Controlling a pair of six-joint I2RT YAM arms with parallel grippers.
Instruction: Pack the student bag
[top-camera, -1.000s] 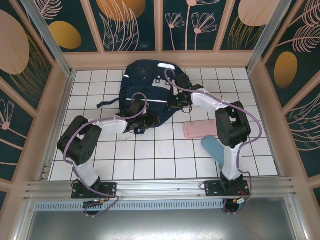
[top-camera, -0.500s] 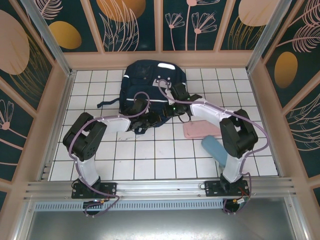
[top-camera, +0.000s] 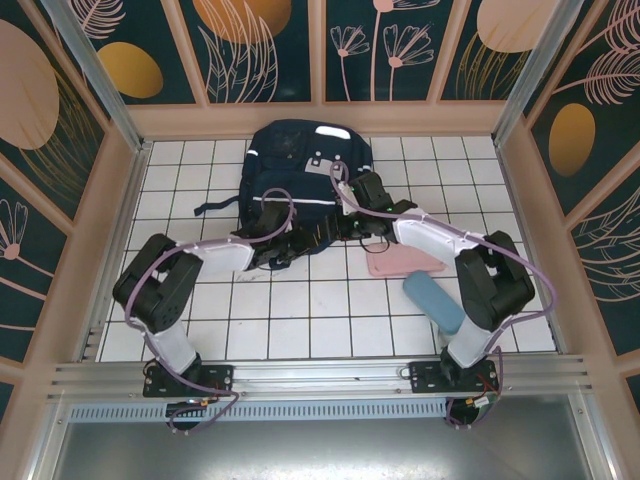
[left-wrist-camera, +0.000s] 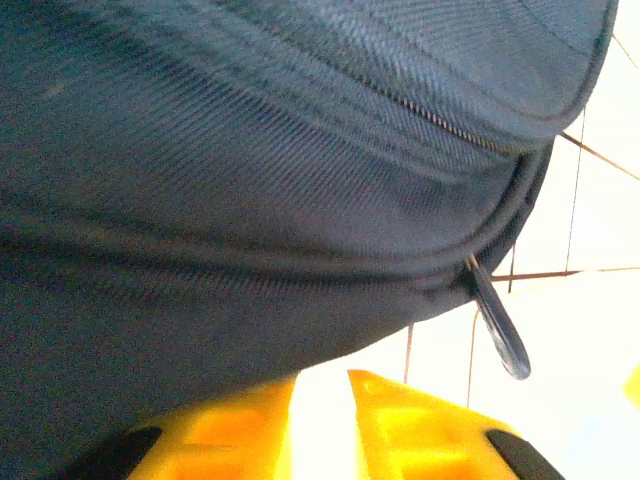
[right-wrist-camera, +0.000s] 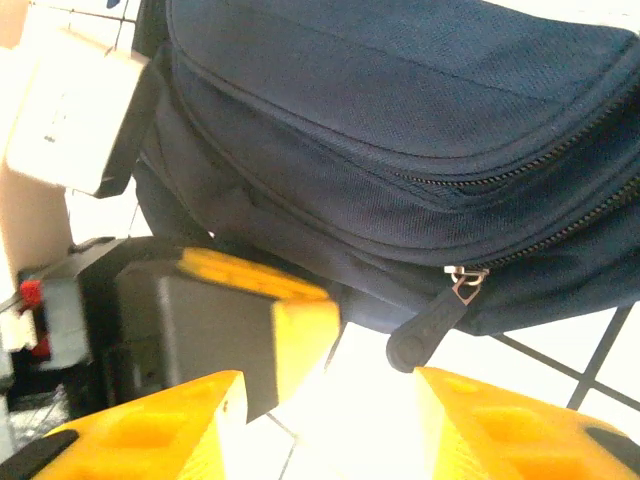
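Note:
The student bag (top-camera: 300, 165), a dark navy backpack with white stripes, lies at the back of the tiled floor. Both grippers sit at its near edge. My left gripper (top-camera: 297, 241) is low against the bag's bottom seam; in the left wrist view the left gripper (left-wrist-camera: 322, 400) has only a narrow, empty gap between its yellow fingers, and fabric overlaps the left one. A dark zipper pull (left-wrist-camera: 497, 322) hangs just to its right. My right gripper (top-camera: 345, 226) is open wide, the right gripper (right-wrist-camera: 330, 410) just below a black zipper pull (right-wrist-camera: 430, 325), not touching it.
A pink pencil case (top-camera: 405, 260) and a blue case (top-camera: 433, 302) lie on the tiles right of the bag, under the right arm. One yellow finger of the left gripper (right-wrist-camera: 300, 320) sits close beside the right gripper. Panel walls enclose the floor.
The right gripper has come down off the top of the bag toward its near edge, closer to the left gripper. The left gripper has shifted only slightly.

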